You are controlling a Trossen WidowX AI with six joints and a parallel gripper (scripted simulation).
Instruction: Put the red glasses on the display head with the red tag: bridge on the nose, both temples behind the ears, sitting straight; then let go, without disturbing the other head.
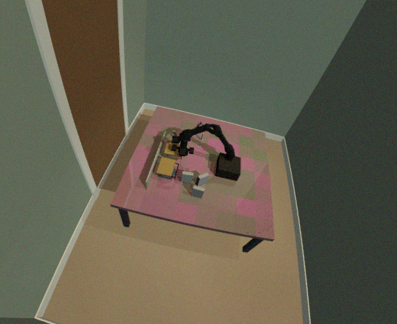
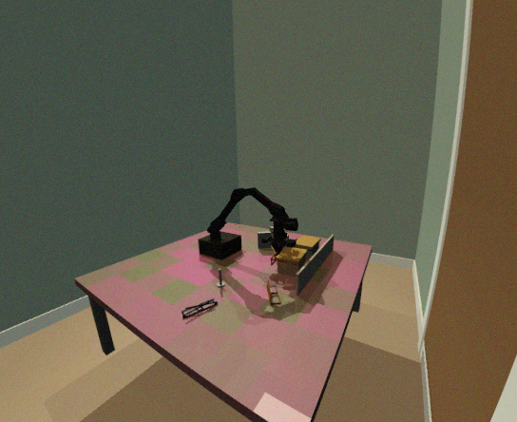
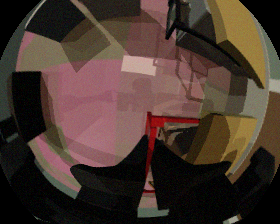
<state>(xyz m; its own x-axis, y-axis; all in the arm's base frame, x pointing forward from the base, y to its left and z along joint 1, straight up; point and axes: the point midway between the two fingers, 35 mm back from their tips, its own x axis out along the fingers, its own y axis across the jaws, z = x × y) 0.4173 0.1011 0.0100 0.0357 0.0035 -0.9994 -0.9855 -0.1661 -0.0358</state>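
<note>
The red glasses (image 2: 273, 259) (image 3: 176, 120) hang from my gripper (image 2: 277, 251) (image 3: 147, 138), which is shut on their front frame. In the wrist view a temple reaches right, toward the nearer yellow-topped head (image 2: 288, 267) (image 3: 203, 137) (image 1: 170, 149). The glasses are in front of this head; whether they touch it or sit on the nose is not clear. The other yellow-topped head (image 1: 166, 166) (image 2: 308, 242) (image 3: 251, 35) wears dark glasses (image 1: 176, 171) (image 3: 176, 25). No red tag can be made out. The far temple and the ears are hidden.
A long upright panel (image 1: 153, 166) (image 2: 315, 264) stands behind both heads. Grey-white blocks (image 1: 187, 176) (image 1: 198, 191) stand between the heads and the arm's base (image 1: 228, 166). Amber glasses (image 2: 269, 288), black glasses (image 2: 200, 308) and a small post (image 2: 220, 278) are on the table.
</note>
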